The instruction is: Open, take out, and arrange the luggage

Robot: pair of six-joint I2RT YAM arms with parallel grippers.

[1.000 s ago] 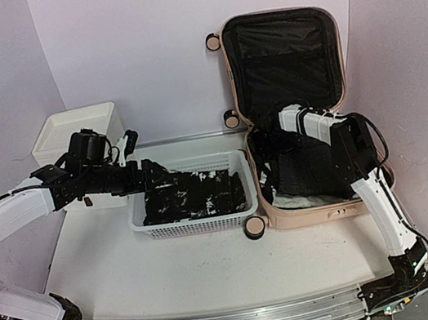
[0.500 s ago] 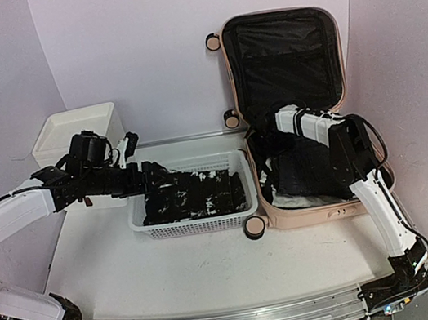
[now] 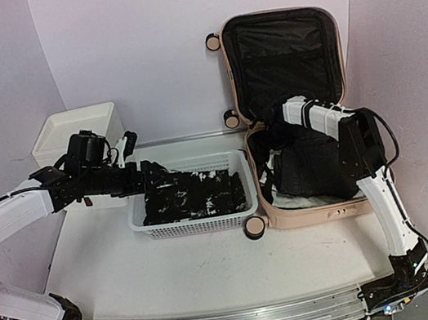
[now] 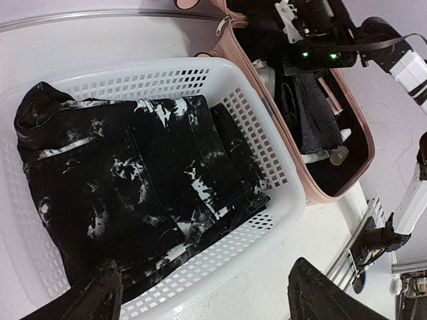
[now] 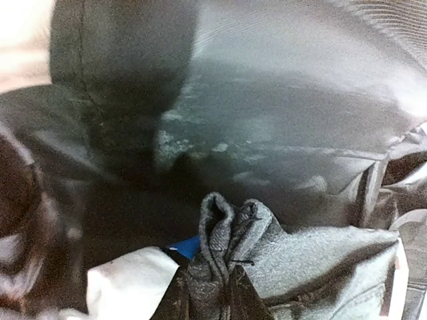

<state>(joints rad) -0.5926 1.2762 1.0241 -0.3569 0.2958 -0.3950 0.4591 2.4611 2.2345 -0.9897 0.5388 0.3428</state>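
So the luggage [image 3: 310, 211] is on the right side of the table, wide open: the pink base lies flat and the lid stands up against the far wall, black lining showing. The right arm reaches down into the base. In its wrist view the right gripper [image 5: 212, 297] has its jaws pinched on a bunched fold of grey cloth [image 5: 293, 260]. It might be denim, but the shot's too blurry to be sure. Over on the left, the left gripper [image 4: 207, 293] hangs above the white mesh basket [image 3: 197, 227] with its jaws spread wide and nothing between them. A black garment [image 4: 133, 180] with white splotches lies in the basket. A white storage box [image 3: 75, 126] sits at far left.
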